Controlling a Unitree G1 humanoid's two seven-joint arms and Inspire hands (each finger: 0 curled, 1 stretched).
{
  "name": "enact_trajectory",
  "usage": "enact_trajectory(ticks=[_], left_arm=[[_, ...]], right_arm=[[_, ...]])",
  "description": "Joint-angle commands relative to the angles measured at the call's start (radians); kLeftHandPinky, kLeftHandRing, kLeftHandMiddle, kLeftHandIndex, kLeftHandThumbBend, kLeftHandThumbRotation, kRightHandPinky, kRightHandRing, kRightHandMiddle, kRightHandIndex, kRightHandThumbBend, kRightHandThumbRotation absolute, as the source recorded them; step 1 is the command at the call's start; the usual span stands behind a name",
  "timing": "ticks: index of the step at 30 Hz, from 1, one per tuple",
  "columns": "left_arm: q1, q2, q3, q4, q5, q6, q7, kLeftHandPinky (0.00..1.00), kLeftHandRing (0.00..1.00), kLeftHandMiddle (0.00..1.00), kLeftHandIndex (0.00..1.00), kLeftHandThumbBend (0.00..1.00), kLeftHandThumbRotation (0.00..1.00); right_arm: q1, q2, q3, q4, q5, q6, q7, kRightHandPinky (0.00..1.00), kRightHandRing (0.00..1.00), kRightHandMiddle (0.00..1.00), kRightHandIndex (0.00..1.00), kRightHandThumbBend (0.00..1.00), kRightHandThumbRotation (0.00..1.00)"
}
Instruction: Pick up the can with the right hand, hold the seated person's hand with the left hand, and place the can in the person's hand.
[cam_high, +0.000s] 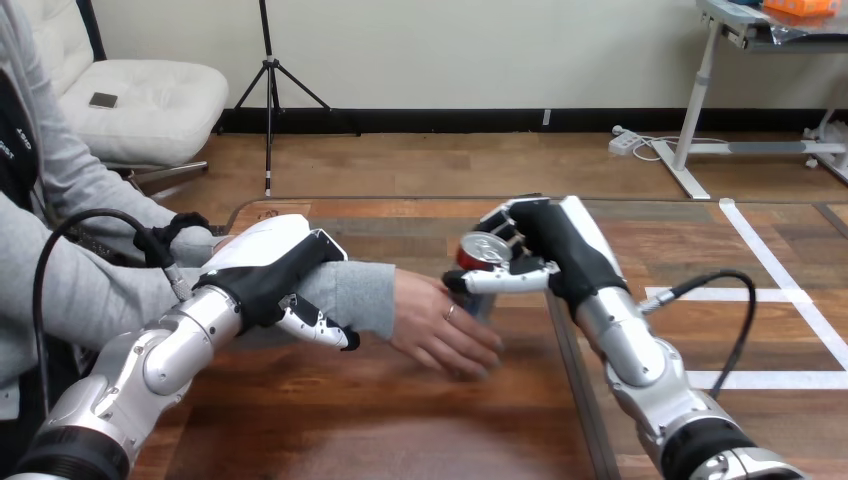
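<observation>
Nearest, the person's hand (445, 325) is held palm-down above the brown wooden table (400, 430); just left of it, the left hand (262, 270) curls its fingers round the grey-sleeved forearm (365, 292). Just beyond and above the person's hand, the right hand (560, 250) clamps its fingers on the red cylindrical metal can (484, 249), whose long axis is tilted, silver top facing up and toward the camera.

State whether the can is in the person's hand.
Not in it: the right hand grips the can, close by the person's hand.

My left hand (262, 272) curls round the person's forearm (362, 295). My right hand (562, 250) grips the red can (486, 250), just beyond the person's hand (440, 325) above the surface (400, 430).
</observation>
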Motion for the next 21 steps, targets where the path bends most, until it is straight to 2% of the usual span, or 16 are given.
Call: enact_trajectory(ticks=[1,21], left_arm=[[-0.127,-0.048,0.038,-0.083,-0.048,-0.029,0.029,0.13,0.18,0.26,0.28,0.63,0.0],[-0.117,-0.05,0.039,-0.094,-0.047,-0.019,0.034,0.12,0.18,0.26,0.29,0.64,0.0]], right_arm=[[-0.156,0.02,0.003,-0.094,0.012,-0.048,-0.001,0.32,0.34,0.4,0.43,0.78,0.0],[-0.16,0.067,0.009,-0.141,0.02,-0.057,0.023,0.32,0.35,0.41,0.43,0.77,0.0]])
